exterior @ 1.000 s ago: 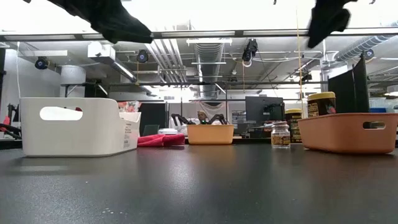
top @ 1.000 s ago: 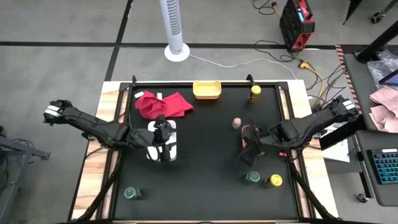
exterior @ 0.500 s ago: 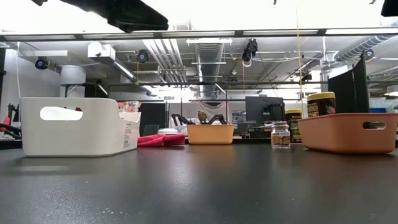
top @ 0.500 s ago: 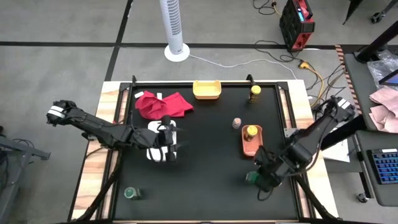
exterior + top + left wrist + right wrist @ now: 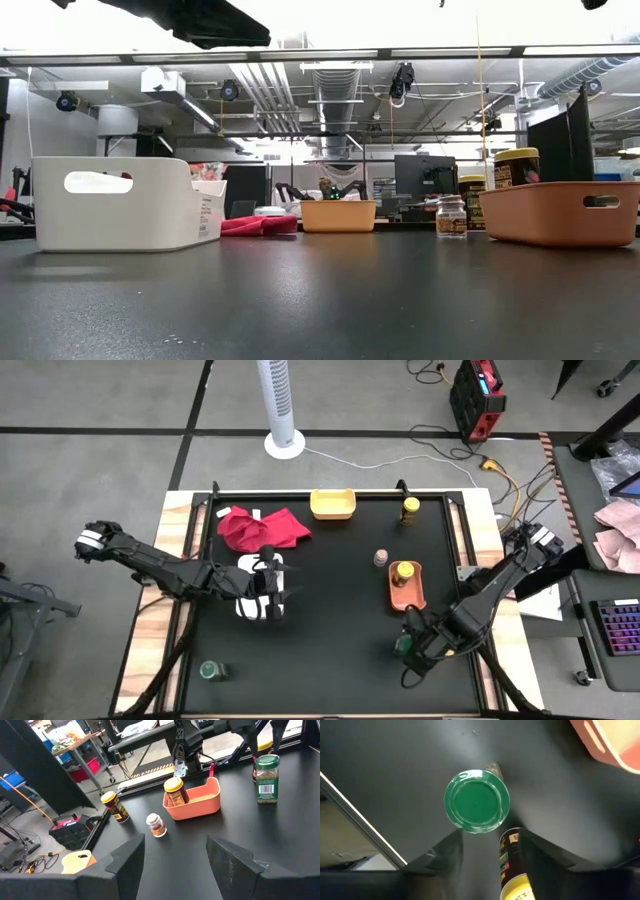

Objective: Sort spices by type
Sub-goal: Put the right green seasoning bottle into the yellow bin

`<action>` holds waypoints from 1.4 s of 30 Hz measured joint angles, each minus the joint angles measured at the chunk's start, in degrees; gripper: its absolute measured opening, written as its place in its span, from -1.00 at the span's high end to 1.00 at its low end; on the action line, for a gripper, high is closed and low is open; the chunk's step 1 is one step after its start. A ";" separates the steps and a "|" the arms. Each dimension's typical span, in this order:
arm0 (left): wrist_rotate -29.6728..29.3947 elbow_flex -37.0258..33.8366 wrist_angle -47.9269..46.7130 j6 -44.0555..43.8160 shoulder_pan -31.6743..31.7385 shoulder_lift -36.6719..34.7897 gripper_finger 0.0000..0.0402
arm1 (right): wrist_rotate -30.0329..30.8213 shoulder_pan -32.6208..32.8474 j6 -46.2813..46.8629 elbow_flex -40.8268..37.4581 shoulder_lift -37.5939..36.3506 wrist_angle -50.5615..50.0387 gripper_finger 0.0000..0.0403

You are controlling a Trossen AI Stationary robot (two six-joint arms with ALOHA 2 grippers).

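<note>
While the left gripper (image 5: pixel 272 592) hangs over the white tray (image 5: pixel 246 603), fingers apart and holding nothing, the right gripper (image 5: pixel 482 851) sits directly above a green-lidded jar (image 5: pixel 477 801) near the table's front right, fingers spread either side, not touching it. A yellow-lidded jar (image 5: pixel 512 870) stands upright beside the green-lidded one. Another yellow-lidded jar (image 5: pixel 403 573) stands in the orange tray (image 5: pixel 407 596). A pinkish jar (image 5: pixel 381 558) stands just beside that tray. A second green-lidded jar (image 5: pixel 211 671) sits front left.
</note>
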 joint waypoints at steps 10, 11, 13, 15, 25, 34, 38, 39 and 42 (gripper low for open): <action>-0.04 0.00 -0.02 0.00 0.04 0.00 0.02 | 0.61 -3.98 7.19 0.00 -1.24 0.33 -0.41; -0.06 0.00 -0.02 0.00 0.04 0.00 0.02 | 0.60 -4.29 6.86 0.00 -1.10 0.29 -0.43; -0.07 0.00 -0.02 0.00 0.04 0.00 0.02 | 0.58 -4.86 6.05 0.00 -0.71 0.43 -0.46; -0.07 0.00 -0.04 0.09 0.04 -0.01 0.02 | 0.54 -5.07 5.78 0.00 -0.41 0.75 -0.49; -0.42 0.00 -0.07 0.66 0.04 -0.02 0.02 | 0.00 -4.90 4.28 0.00 2.02 2.89 -0.47; -0.42 0.00 -0.07 0.68 0.04 -0.02 0.02 | -1.23 -4.92 -10.49 0.00 7.29 3.50 -0.41; -0.43 0.00 -0.07 0.68 0.04 -0.04 0.02 | -2.10 -5.03 -11.29 0.00 8.26 3.33 -0.31; -0.44 0.00 -0.07 0.68 0.04 -0.02 0.02 | -2.35 -5.03 -11.37 0.00 8.35 3.29 -0.26; -0.44 0.00 -0.07 1.03 0.04 -0.03 0.02 | -2.88 -5.03 -11.58 0.01 8.24 3.15 -0.04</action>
